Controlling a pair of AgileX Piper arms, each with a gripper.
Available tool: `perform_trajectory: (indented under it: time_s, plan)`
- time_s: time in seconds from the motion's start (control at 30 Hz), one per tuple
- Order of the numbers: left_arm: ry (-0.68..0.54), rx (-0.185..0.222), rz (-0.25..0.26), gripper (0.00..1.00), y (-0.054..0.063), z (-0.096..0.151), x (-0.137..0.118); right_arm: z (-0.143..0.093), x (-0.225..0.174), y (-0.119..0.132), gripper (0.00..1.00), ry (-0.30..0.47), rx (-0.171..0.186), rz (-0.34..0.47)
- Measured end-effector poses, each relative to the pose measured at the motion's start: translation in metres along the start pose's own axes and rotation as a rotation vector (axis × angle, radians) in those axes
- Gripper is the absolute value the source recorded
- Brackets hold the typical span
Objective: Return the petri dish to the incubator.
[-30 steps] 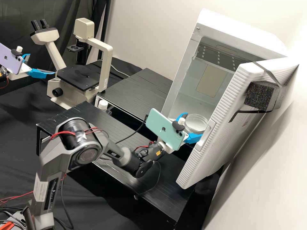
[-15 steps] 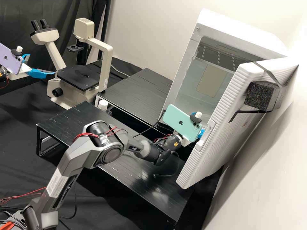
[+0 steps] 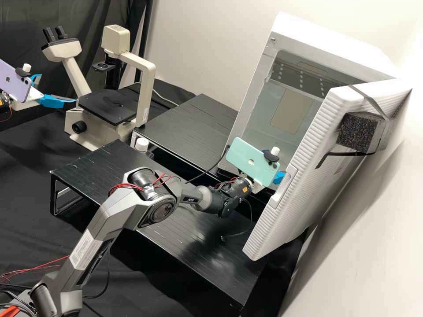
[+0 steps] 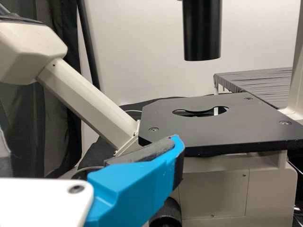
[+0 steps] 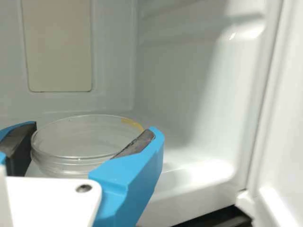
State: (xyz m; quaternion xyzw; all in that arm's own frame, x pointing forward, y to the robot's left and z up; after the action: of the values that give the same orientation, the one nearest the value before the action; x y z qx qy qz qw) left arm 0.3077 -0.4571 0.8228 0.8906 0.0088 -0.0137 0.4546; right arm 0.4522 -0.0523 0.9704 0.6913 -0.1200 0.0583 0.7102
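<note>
One petri dish (image 5: 71, 163) sits clasped in my right gripper (image 3: 278, 177) at the mouth of the incubator (image 3: 337, 42); my left gripper (image 3: 58, 89) (over beside the microscope (image 3: 145, 88)) gapes.

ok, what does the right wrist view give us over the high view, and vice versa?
Right wrist view: petri dish between the right gripper's finger pads, inside the incubator.
High view: microscope, left gripper beside it, two black stands, incubator door handle, teal phone mounted on the right arm.
Both: incubator interior with the beige panel on its back wall, plus blue of the right gripper.
</note>
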Motion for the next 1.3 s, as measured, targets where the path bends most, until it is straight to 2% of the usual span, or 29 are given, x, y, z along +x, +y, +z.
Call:
perform_trajectory:
  time_s: [0.23, 0.77, 0.8, 1.07, 1.3]
  plan:
    - [0.0, 0.0, 0.0, 1.0, 0.0, 0.0, 0.0, 0.003, 0.005, -0.013, 0.0, -0.013, 0.009, -0.033]
    - [0.0, 0.0, 0.0, 1.0, 0.0, 0.0, 0.0, 0.005, 0.022, -0.016, 0.0, 0.007, 0.009, -0.016]
    - [0.0, 0.0, 0.0, 1.0, 0.0, 0.0, 0.0, 0.006, 0.022, -0.017, 1.0, 0.006, 0.009, -0.017]
    - [0.0, 0.0, 0.0, 1.0, 0.0, 0.0, 0.0, 0.006, 0.022, -0.017, 1.0, 0.008, 0.007, -0.019]
    - [0.0, 0.0, 0.0, 1.0, 0.0, 0.0, 0.0, 0.005, 0.022, -0.018, 1.0, 0.01, -0.008, -0.031]
